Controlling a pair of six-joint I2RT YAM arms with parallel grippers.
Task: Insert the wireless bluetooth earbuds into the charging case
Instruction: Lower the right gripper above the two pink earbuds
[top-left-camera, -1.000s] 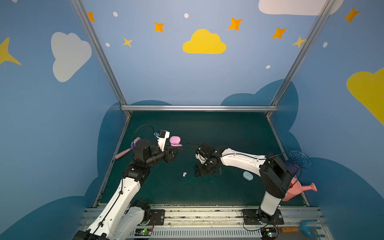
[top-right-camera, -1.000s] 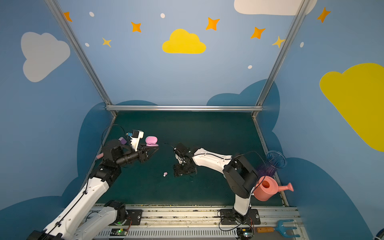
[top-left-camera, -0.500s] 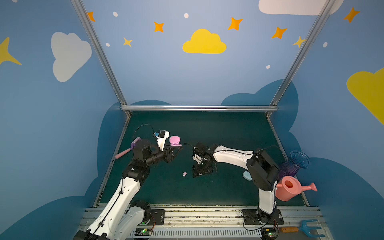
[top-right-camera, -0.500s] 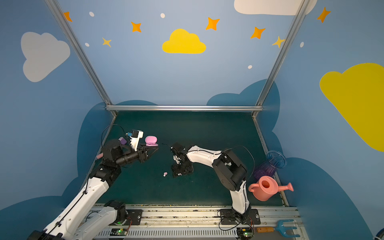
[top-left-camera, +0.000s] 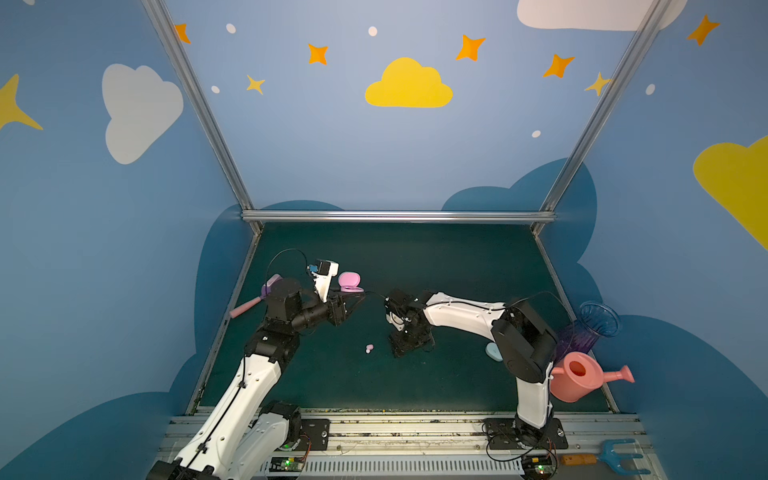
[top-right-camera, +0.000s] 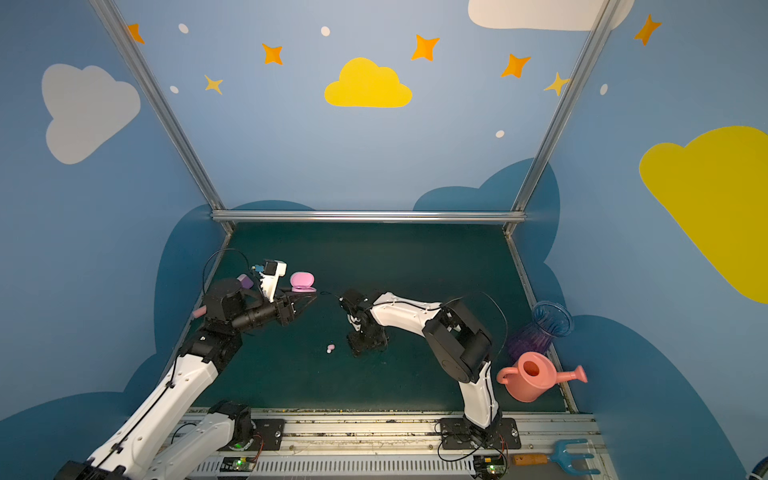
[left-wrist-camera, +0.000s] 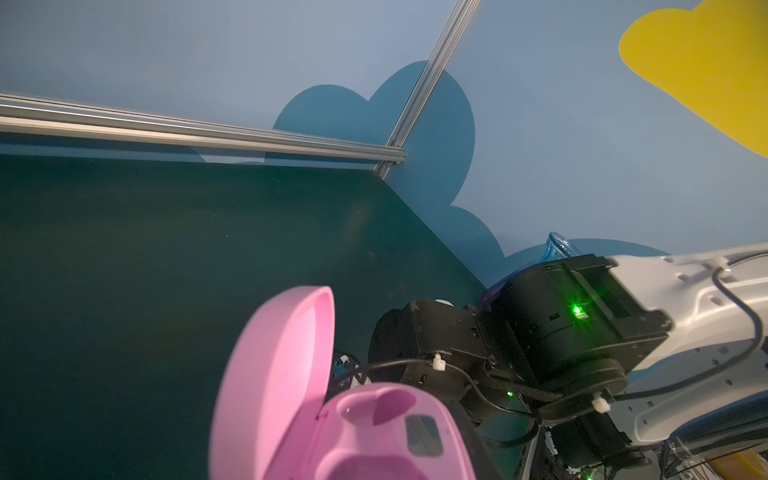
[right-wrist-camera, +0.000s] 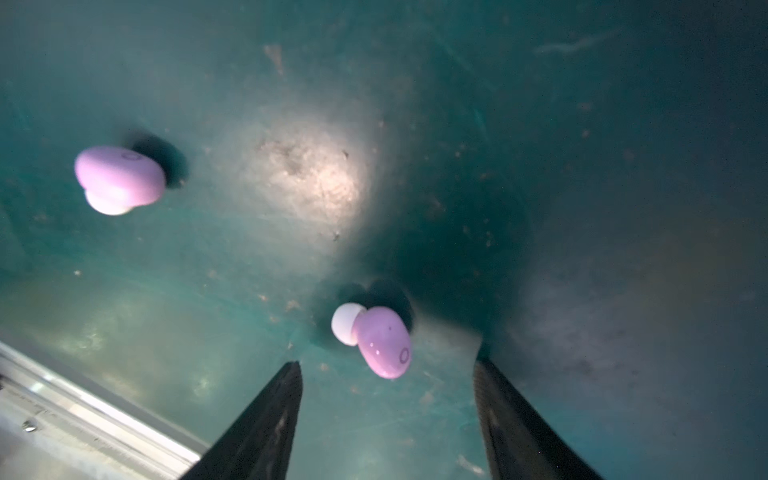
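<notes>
Resting on the dark green mat (right-wrist-camera: 582, 124), two glossy pink earbuds (top-left-camera: 369, 348) were bean-shaped, each with a pale rounded tip. One earbud (right-wrist-camera: 384, 343) lay just ahead of the right gripper (right-wrist-camera: 386, 365), in line with the gap between its spread fingers and touched by neither; the second earbud (right-wrist-camera: 118, 178) lay well apart from both. The left gripper (top-left-camera: 352, 296), raised above the mat in both top views, pinched an open pink case (top-left-camera: 349, 283), its lid tilted up; this case stood well apart from either earbud.
</notes>
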